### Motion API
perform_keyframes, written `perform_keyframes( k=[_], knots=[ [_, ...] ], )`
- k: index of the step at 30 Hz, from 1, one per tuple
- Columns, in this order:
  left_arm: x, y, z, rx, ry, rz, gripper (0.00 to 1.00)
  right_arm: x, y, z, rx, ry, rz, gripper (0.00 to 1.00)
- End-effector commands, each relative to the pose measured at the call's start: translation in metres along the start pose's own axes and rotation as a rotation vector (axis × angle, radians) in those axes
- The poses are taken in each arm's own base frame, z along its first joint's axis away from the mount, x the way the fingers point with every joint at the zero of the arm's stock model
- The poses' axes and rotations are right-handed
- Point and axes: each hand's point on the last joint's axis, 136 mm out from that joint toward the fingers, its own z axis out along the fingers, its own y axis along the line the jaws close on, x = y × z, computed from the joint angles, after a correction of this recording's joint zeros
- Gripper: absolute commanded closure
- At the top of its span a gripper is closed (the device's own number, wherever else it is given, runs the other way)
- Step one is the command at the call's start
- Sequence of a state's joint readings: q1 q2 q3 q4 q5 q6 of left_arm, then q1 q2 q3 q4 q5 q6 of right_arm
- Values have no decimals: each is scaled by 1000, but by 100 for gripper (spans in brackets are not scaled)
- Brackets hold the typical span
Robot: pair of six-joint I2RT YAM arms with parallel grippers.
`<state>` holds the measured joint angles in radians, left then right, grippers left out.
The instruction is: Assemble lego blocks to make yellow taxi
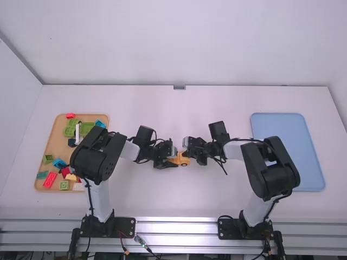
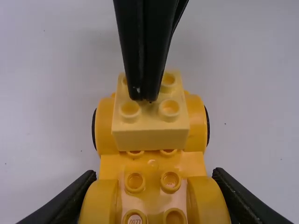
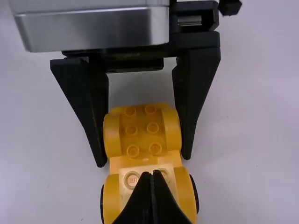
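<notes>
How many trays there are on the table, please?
2. The wooden tray is at the left side, holding lego blocks and partly hidden by the left arm. The blue tray is at the right side, beyond the right arm's base.

Left end effector clamped, right end effector fingertips together, both arms angled inward
</notes>
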<state>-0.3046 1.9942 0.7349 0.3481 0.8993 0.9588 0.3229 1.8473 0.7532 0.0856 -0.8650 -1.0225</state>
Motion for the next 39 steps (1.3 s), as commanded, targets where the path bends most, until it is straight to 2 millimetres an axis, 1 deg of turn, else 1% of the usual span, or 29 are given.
perform_keyframes(
  k=[1,5,10,12,15,18,21,23,24,25,26,27,28,29,30,31,32,33,35,36,37,39],
  knots=[
    [-1,-1,2,17,-20,-7,77,24,9,11,-12,92,36,100],
    [-1,-1,2,16,-19,-13,77,23,13,15,-25,101,1,100],
    [-2,-1,2,17,-21,-13,78,40,9,13,16,196,56,100],
    [-1,0,2,15,-18,-13,79,48,13,11,4,235,51,100],
    [-1,-1,2,16,-18,-13,80,61,27,9,-49,290,30,100],
    [-1,-1,2,16,-18,-13,80,67,27,9,-52,287,47,100],
    [-1,-1,2,17,-20,-13,80,73,22,7,-38,286,62,100],
    [-1,-1,2,16,-19,-13,78,67,15,6,-16,252,51,100],
    [-1,-1,2,16,-19,-13,78,59,11,5,-6,219,45,100],
    [-1,0,2,16,-18,-13,77,48,6,3,5,173,27,100],
    [-1,0,2,16,-18,-12,76,15,-1,-4,15,39,-36,100],
    [-1,0,2,16,-18,-13,76,12,-1,-5,15,24,-42,100],
    [-1,0,2,15,-18,-13,74,-8,-2,-12,11,-58,-75,94],
    [-1,0,2,15,-18,-12,73,-35,-2,-24,5,-164,-124,64],
    [-1,0,2,15,-18,-12,73,-45,-2,-29,5,-200,-144,51],
    [-1,0,2,15,-18,-12,73,-63,-3,-44,17,-263,-185,20],
    [-1,0,2,16,-18,-12,73,-71,-5,-54,36,-284,-205,1],
    [-1,0,2,16,-19,-12,71,-78,-13,-70,84,-288,-214,1],
    [-1,0,2,15,-18,-12,67,-79,-26,-86,160,-256,-166,1],
    [-1,0,2,15,-18,-13,60,-78,-32,-91,196,-232,-120,1],
    [-1,0,2,16,-18,-13,50,-77,-37,-95,224,-211,-76,0],
    [-1,0,2,15,-19,-12,20,-70,-45,-99,271,-168,12,1]
  ],
)
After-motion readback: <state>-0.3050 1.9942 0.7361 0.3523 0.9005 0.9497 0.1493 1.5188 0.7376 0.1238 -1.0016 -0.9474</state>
